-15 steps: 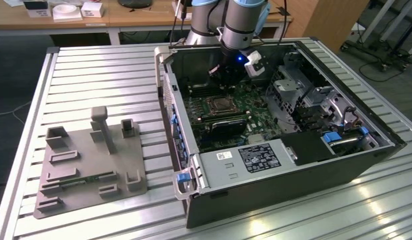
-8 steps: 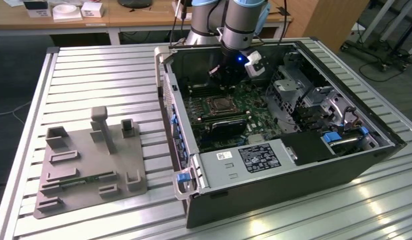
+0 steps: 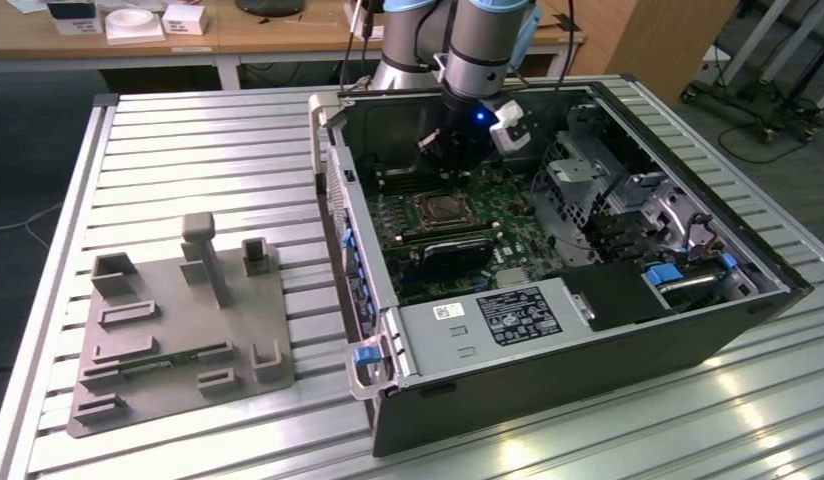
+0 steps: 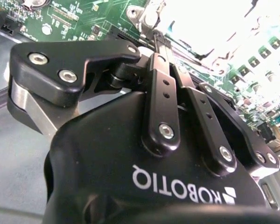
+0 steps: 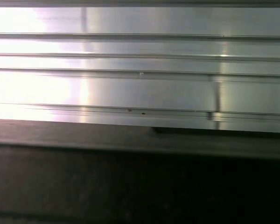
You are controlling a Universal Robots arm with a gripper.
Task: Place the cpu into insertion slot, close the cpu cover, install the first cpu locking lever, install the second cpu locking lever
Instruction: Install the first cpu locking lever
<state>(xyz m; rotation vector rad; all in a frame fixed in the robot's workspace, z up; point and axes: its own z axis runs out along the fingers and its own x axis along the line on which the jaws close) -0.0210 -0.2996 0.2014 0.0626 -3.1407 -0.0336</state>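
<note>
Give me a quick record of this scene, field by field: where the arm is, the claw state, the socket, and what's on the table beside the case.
arm position: reaching down into the open computer case, above the green motherboard
claw: shut, fingers together, close over the board in the second wrist view
insertion slot: on the motherboard, apart from the claw; contents unclear
beside the case: grey fixture tray on the slatted metal table, at the exterior view's left
</note>
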